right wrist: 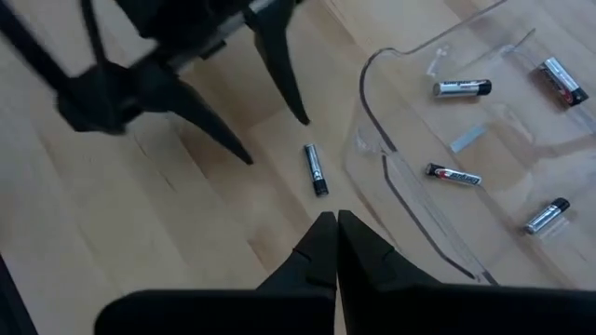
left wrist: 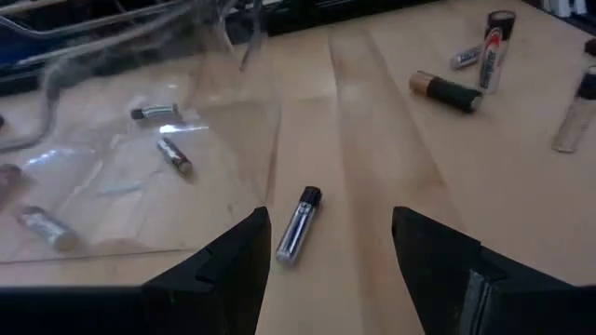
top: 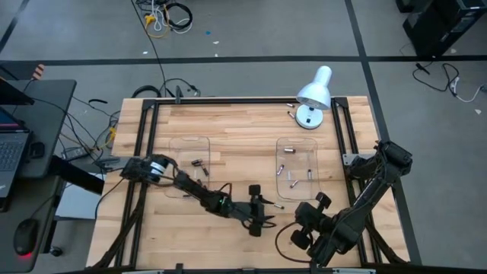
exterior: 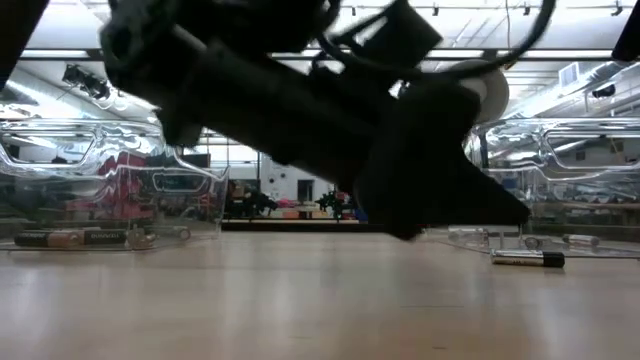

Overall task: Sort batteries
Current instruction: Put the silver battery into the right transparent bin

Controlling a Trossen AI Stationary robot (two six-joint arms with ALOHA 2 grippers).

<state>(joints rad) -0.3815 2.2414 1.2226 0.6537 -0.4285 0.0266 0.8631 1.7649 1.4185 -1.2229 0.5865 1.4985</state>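
Table (top: 228, 129) holds two clear trays; right tray (top: 297, 169) just past the left gripper (top: 268, 212), left tray (top: 190, 164) behind its arm, both holding batteries. Left gripper fingers apart, short of a loose silver battery (left wrist: 298, 224) on bare wood beside the tray wall: likely pre-grasp, room either side. Right gripper (right wrist: 335, 244) pinched together, empty, parked near.

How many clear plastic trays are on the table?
2. The left tray lies on the table's left half; the right tray lies on its right half, near the lamp. None seems hidden.
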